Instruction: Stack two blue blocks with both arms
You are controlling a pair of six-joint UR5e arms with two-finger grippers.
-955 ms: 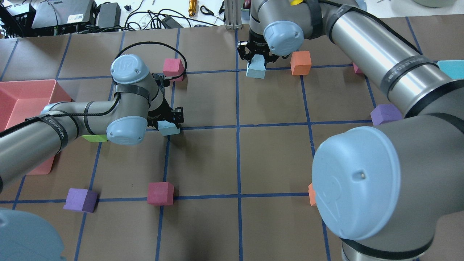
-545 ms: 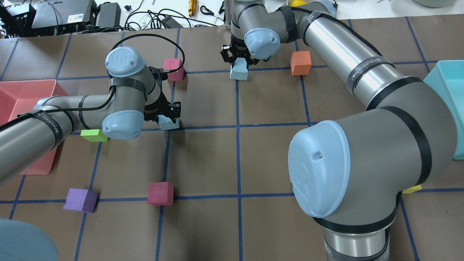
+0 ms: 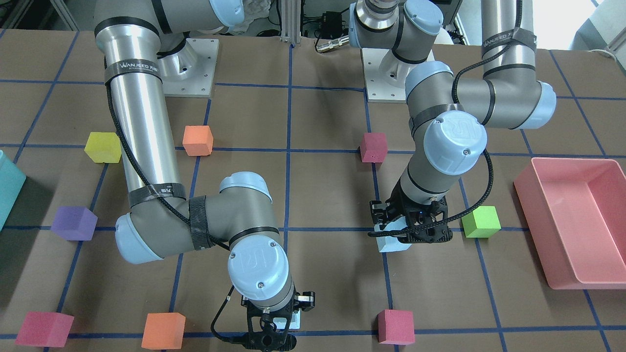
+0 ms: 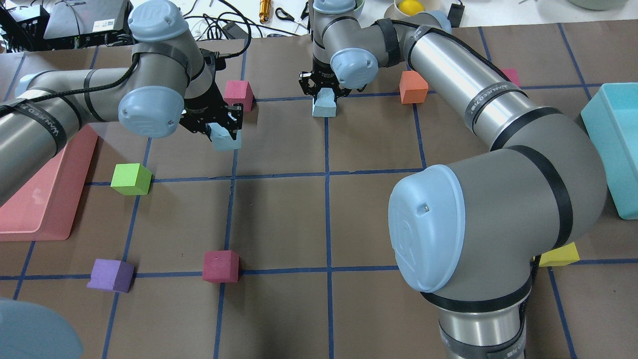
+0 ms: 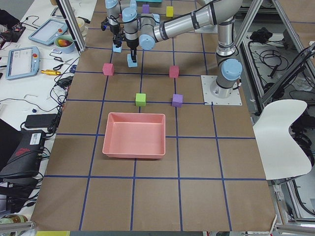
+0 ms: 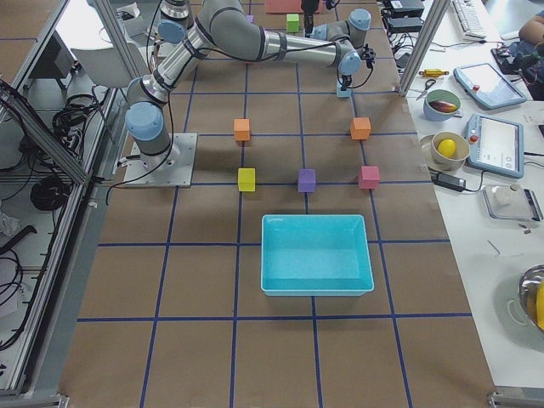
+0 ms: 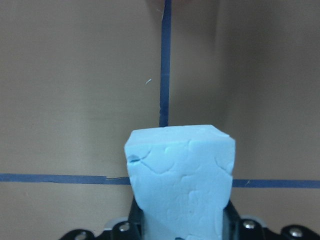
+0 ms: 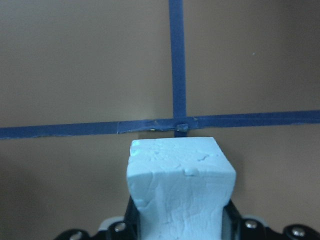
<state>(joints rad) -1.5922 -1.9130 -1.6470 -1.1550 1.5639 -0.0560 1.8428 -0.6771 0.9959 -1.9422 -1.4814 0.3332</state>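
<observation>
Two pale blue blocks are each held in a gripper. My left gripper (image 4: 219, 125) is shut on one blue block (image 4: 225, 140), held a little above the brown table left of centre; this block fills the left wrist view (image 7: 180, 175). My right gripper (image 4: 324, 91) is shut on the other blue block (image 4: 324, 106) at the far middle, over a crossing of blue tape lines; it shows in the right wrist view (image 8: 180, 185). In the front-facing view the left gripper (image 3: 411, 230) holds its block (image 3: 391, 242), and the right gripper (image 3: 271, 327) is at the bottom edge. The two blocks are apart.
A pink bin (image 4: 45, 199) lies at the left and a teal bin (image 4: 615, 144) at the right. Loose cubes: magenta (image 4: 238, 93) just beyond the left gripper, green (image 4: 130, 178), purple (image 4: 110, 274), magenta (image 4: 220, 266), orange (image 4: 413, 86), yellow (image 4: 558, 255).
My left gripper has risen and carried its blue block away from the robot, toward the far magenta cube. My right gripper has carried its blue block leftward to the centre tape line.
</observation>
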